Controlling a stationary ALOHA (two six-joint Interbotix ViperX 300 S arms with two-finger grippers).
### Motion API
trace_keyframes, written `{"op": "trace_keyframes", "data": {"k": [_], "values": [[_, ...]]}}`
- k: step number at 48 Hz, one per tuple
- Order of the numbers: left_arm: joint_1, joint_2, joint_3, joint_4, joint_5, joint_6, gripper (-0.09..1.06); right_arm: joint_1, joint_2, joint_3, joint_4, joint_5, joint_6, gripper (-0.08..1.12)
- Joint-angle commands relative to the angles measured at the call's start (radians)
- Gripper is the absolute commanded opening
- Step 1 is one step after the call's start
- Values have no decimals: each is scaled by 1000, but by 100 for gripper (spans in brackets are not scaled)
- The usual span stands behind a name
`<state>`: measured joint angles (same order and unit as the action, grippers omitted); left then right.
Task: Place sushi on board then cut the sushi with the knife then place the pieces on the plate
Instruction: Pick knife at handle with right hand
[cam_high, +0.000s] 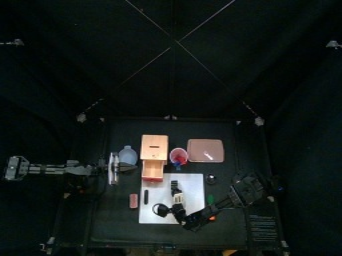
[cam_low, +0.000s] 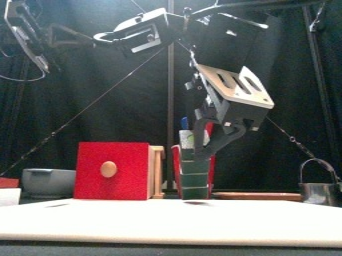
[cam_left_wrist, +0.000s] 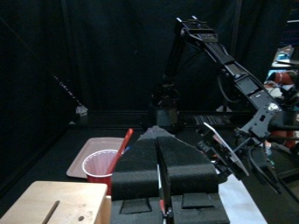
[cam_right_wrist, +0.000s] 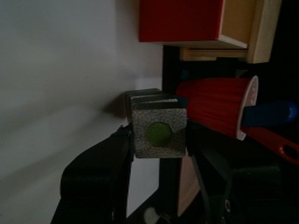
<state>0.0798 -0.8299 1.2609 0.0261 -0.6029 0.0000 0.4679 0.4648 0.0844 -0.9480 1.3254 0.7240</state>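
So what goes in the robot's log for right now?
right end effector: shut on sushi roll | sushi roll: over white board | left end effector: shut, parked left | cutting: not started

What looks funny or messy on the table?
Nothing really stands out. The dark green toy sushi roll is in one piece, gripped in the right hand at the white cutting board. Nothing looks spilled, tipped over or broken.

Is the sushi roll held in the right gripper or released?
Held: the right gripper clamps the sushi roll from both sides over the white cutting board. Whether it touches the board, cannot tell.
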Motion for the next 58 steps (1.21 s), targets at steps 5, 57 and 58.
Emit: {"op": "trace_keyframes", "data": {"k": [5,57,58], "values": [[-3,2,-17,0,-9,-2,10,-2,-28,-20,74,-57,3,74],[-2,2,-11,-8,-11,-2,10,-26,-413,71,259,-40,5,104],[-2,2,-12,-9,-11,-2,10,-34,-425,81,265,-48,5,104]]}}
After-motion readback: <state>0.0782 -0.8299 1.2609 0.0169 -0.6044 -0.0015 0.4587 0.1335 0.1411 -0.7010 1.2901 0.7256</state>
